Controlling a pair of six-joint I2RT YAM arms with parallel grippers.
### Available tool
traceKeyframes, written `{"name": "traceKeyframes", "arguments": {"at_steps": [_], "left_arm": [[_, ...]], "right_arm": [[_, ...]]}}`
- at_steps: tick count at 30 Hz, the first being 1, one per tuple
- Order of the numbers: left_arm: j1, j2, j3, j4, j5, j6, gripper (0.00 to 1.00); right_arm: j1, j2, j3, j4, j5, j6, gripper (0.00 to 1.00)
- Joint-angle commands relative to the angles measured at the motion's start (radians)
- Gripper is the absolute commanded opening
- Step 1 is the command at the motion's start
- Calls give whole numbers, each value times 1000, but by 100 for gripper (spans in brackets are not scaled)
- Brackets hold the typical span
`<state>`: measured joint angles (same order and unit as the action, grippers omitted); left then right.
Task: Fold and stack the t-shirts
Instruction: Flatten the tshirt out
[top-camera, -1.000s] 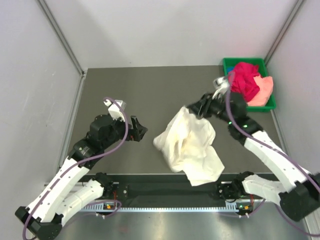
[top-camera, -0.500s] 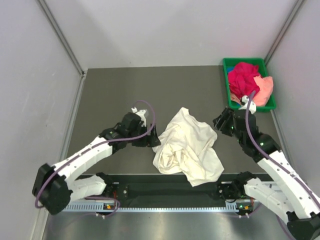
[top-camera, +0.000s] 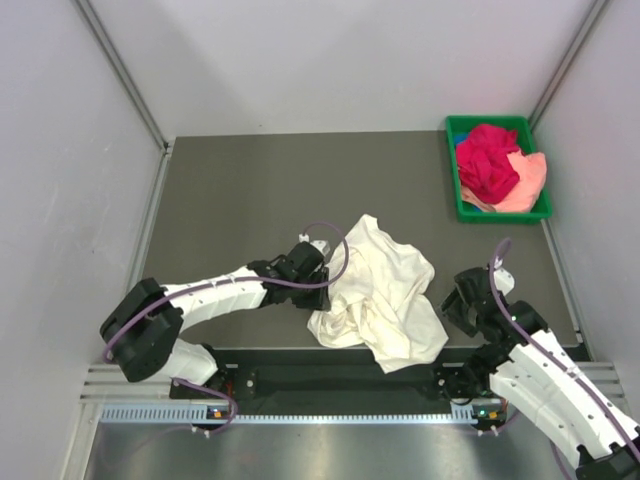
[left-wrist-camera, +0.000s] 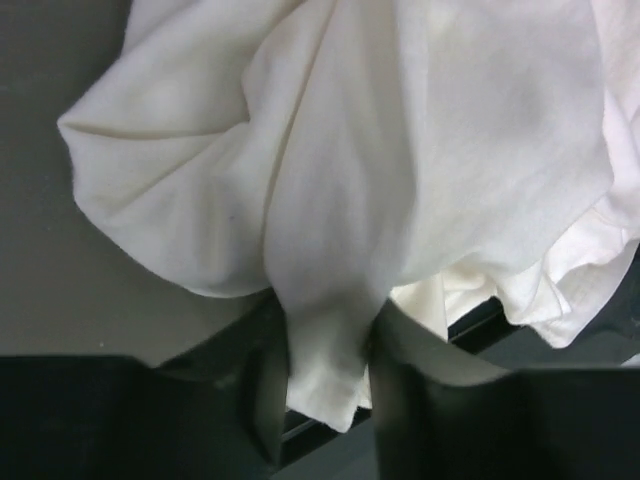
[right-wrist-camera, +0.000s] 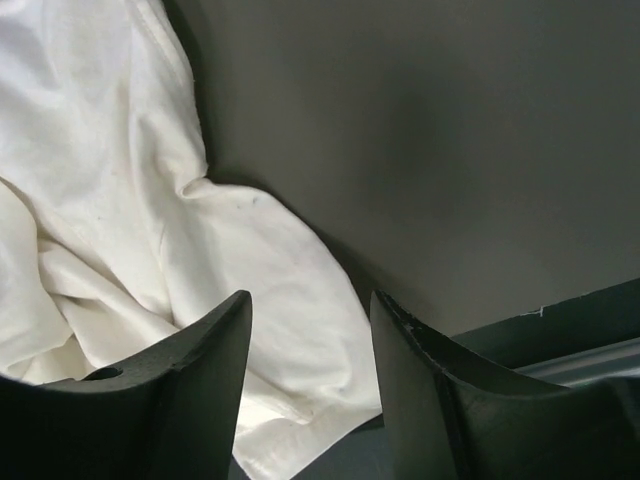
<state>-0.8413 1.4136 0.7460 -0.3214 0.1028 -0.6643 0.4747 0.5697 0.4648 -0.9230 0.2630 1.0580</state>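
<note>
The cream-white t-shirt (top-camera: 385, 290) lies crumpled on the dark table, near the front edge. At its left edge my left gripper (top-camera: 318, 282) is shut on a fold of it. The left wrist view shows that fold (left-wrist-camera: 325, 350) pinched between the two fingers. My right gripper (top-camera: 450, 303) hovers at the shirt's right edge, open, with the cloth's corner (right-wrist-camera: 270, 260) lying below the gap and nothing held. The magenta-red t-shirt (top-camera: 487, 160) and the peach-pink t-shirt (top-camera: 527, 180) are bunched together in the green tray.
The green tray (top-camera: 455, 135) stands at the back right corner of the table. Bare dark tabletop (top-camera: 250, 190) stretches left of and behind the shirt. The shirt's lower hem hangs over the table's front edge with its black rail (top-camera: 330, 380).
My left arm swung in from the left and shut on the shirt's left edge. My right gripper released the shirt's top and pulled back to the near right. The shirt settled flatter.
</note>
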Motion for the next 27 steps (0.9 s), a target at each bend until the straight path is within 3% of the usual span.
{"name": "traceKeyframes", "arguments": {"at_steps": [1,3,6,11,15,19,22,26,27], "left_arm": [[-4,-24,13,53,-92,-41,30],[1,-56,22,38,-178,-54,18],[28,-79,39,28,-183,-75,0],[50,-58,56,10,-173,-86,0],[134,-35,58,11,-107,-87,0],[247,-15,72,65,-25,-78,0],[338,40,119,143,53,-86,0],[413,212,339,133,101,-63,2],[421,244,398,93,75,-43,14]], "right_arm": [[1,-1,-15,1,-21,43,51],[2,13,-29,21,-25,43,51],[2,50,-46,55,-50,39,51],[2,59,-98,113,-90,40,50],[4,64,-152,171,-145,66,48],[4,9,-218,301,-223,73,25],[5,-19,-180,326,-150,51,2],[5,67,-59,354,-15,-2,0],[5,93,-33,384,-7,-18,0]]}}
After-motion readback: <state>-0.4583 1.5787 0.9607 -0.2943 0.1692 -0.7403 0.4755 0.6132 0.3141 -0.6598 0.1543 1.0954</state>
